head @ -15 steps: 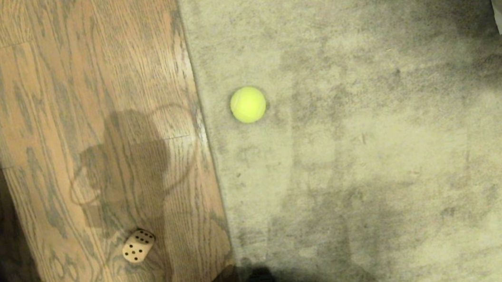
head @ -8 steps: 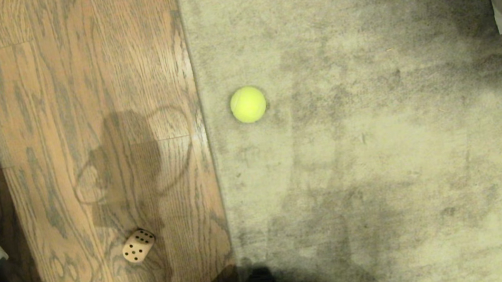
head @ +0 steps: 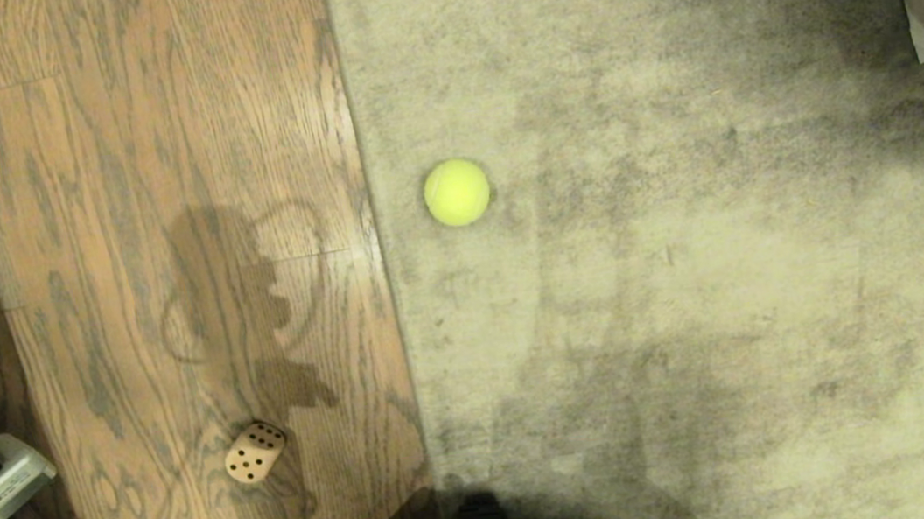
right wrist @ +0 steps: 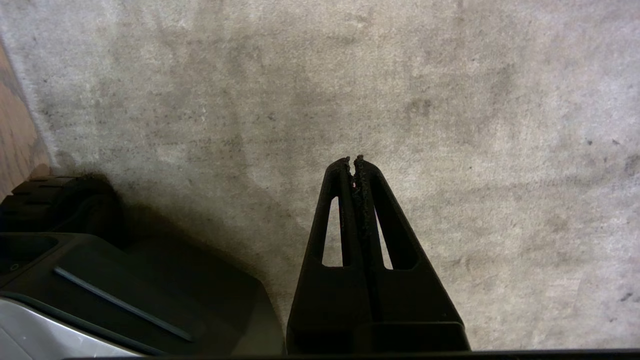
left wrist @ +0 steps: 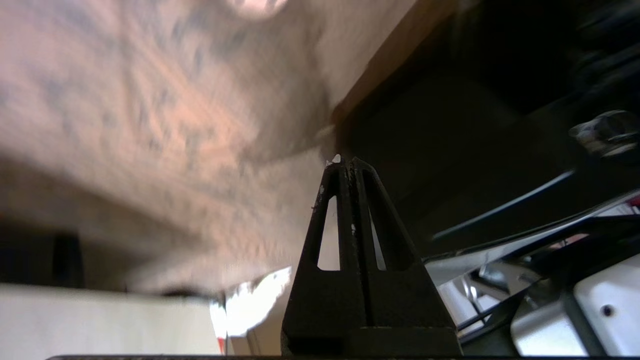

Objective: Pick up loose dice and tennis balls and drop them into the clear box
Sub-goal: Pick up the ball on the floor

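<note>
The left gripper [left wrist: 345, 162] enters at eight o'clock, fingers pressed together, holding nothing — spread them before descending squarely over the dice [head: 254, 452], which lies on the wood floor [head: 150, 157] at seven o'clock. The tennis ball [head: 456, 192] waits on the carpet [head: 692, 266] near centre; the right gripper [right wrist: 352, 162] hangs closed and empty.

Dim, warm light — a sharp arm shadow [head: 244, 313] crosses the wood floor [head: 150, 157]; left wrist view motion-blurred.

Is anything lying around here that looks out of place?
Yes: a die sits loose on the wood floor, and a tennis ball lies on the carpet. No box is in view.
</note>
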Controlling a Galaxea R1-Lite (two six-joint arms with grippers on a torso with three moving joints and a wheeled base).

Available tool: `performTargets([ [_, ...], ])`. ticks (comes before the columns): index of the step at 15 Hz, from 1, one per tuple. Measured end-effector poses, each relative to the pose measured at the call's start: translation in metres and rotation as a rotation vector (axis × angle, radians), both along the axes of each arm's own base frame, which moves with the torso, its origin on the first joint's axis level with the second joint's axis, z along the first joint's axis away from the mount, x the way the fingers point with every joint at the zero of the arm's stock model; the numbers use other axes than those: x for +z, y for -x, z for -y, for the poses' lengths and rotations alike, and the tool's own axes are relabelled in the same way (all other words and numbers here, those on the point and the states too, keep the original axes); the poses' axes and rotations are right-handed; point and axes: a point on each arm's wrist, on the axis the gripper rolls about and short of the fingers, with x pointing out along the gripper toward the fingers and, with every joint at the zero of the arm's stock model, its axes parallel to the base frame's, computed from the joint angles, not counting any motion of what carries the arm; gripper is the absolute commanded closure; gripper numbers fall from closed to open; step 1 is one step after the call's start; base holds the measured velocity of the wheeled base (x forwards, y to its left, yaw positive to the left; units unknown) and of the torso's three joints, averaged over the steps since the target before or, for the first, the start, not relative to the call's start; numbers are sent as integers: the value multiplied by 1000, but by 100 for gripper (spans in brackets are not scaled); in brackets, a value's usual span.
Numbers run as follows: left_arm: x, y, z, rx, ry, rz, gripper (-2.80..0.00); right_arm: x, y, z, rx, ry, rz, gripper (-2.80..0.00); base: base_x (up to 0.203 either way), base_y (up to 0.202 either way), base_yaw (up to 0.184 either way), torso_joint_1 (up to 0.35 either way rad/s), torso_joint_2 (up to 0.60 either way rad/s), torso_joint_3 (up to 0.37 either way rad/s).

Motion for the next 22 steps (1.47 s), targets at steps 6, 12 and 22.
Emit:
performTargets([
  [6,20,-24,26,-108,36,58,0,0,0,0,0,0,0,0,0,0,0,0,0,0],
  [12,36,-34,70,-212,169,52,0,0,0,0,0,0,0,0,0,0,0,0,0,0],
  [22,58,-58,117,-221,305,56,-280,0,0,0,0,0,0,0,0,0,0,0,0,0],
])
